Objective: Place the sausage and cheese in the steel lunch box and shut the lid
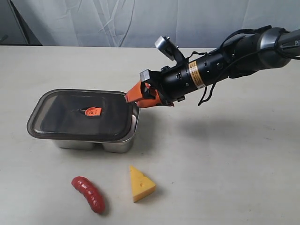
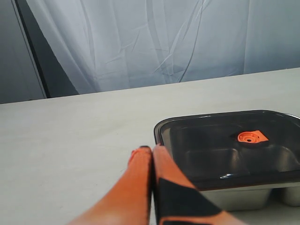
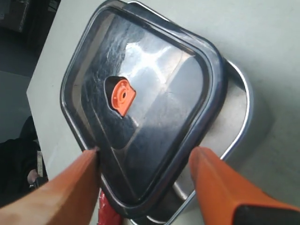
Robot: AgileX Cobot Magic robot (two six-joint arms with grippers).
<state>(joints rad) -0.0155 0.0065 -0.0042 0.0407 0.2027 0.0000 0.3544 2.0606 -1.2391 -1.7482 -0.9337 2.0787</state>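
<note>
The sausage [image 1: 88, 194] lay on the tabletop [image 1: 225, 159] at the bottom left of the exterior view. The cheese [image 1: 140, 183] stood just to its right, near it but not touching. Both were outside the steel lunch box [image 1: 119, 145], which sat above them on the left side of the picture. The lid [image 1: 70, 119] lay on top of the box, a little crooked, so a strip of shiny rim showed at the right end. Its small orange valve [image 1: 93, 111] faced up in the middle.

The right hand [image 1: 137, 96] hung at the lid's right end, on a black arm from the upper right. In the right wrist view its two orange fingers [image 3: 206, 178] were spread wide, with the lid's edge between them. Neither finger touched that edge.

The left hand [image 2: 151, 151] showed only in the left wrist view. Its fingers were pressed together with nothing between them, near the box. A white curtain [image 1: 140, 23] hung behind.
</note>
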